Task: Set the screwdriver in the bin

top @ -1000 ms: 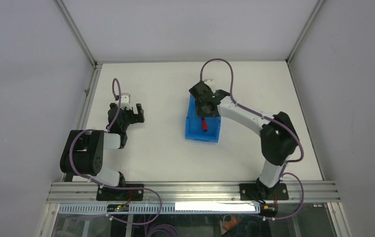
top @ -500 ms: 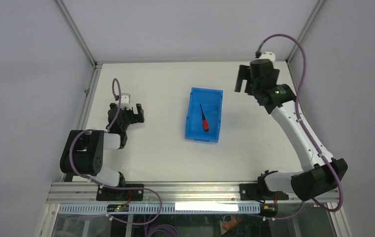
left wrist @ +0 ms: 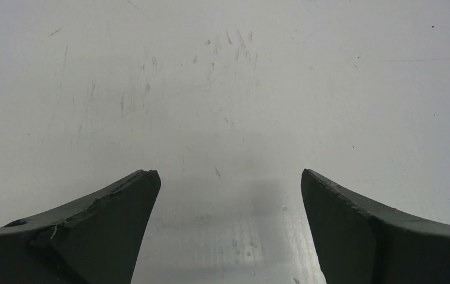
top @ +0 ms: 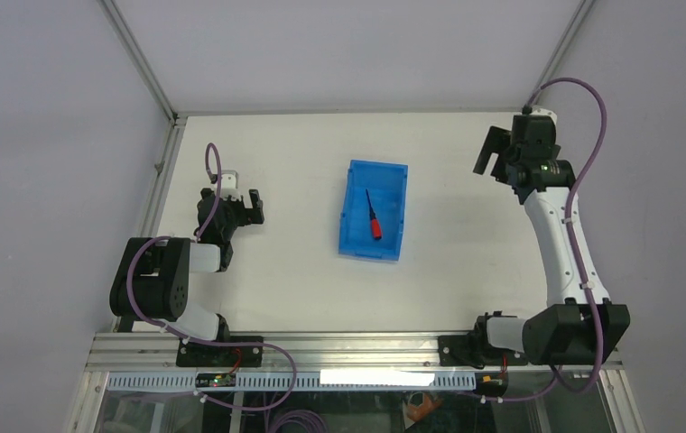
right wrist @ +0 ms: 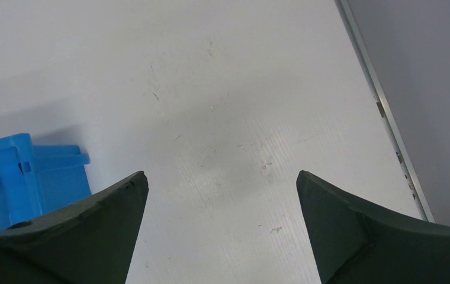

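As screwdriver (top: pixel 372 215) lies in bin (top: pixel 392 216), right jaws parted, well apart

red-handled screwdriver (top: pixel 373 218) inside blue bin (top: pixel 352 236)

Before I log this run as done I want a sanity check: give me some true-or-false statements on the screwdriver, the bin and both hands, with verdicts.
1. The screwdriver lies inside the blue bin. True.
2. The right hand is shut on the screwdriver. False: it is open and empty, over the table to the right of the bin.
3. The left hand is open and holds nothing. True.
4. The screwdriver's red handle points to the bin's far end. False: the handle is at the near end and the shaft points away.
5. The bin lies tipped on its side. False: it sits upright, opening upward.
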You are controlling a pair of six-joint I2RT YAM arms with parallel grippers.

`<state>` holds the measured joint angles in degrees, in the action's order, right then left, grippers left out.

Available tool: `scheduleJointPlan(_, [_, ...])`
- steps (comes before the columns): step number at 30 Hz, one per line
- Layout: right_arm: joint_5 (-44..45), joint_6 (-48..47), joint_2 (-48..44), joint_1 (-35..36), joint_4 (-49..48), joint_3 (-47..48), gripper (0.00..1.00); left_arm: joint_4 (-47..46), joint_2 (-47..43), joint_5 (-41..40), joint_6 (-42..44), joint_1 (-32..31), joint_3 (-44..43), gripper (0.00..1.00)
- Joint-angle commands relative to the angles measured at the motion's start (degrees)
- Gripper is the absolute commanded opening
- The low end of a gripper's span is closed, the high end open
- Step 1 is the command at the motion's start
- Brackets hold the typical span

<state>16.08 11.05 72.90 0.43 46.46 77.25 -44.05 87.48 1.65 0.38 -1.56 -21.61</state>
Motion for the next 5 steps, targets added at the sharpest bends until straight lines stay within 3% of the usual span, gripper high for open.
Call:
scheduleJointPlan(1, [-4.4, -0.4, -3.0, -0.2, -5.3, -6.1, 0.99, -2.1, -1.1, 0.4, -1.0, -0.6, -0.3, 0.99])
scheduleJointPlan(5, [-5.0, 1.3, -5.3, -0.3, -5.1, -7.0, 0.99, -2.1, -1.2, 0.4, -1.0, -0.6, -0.3, 0.99])
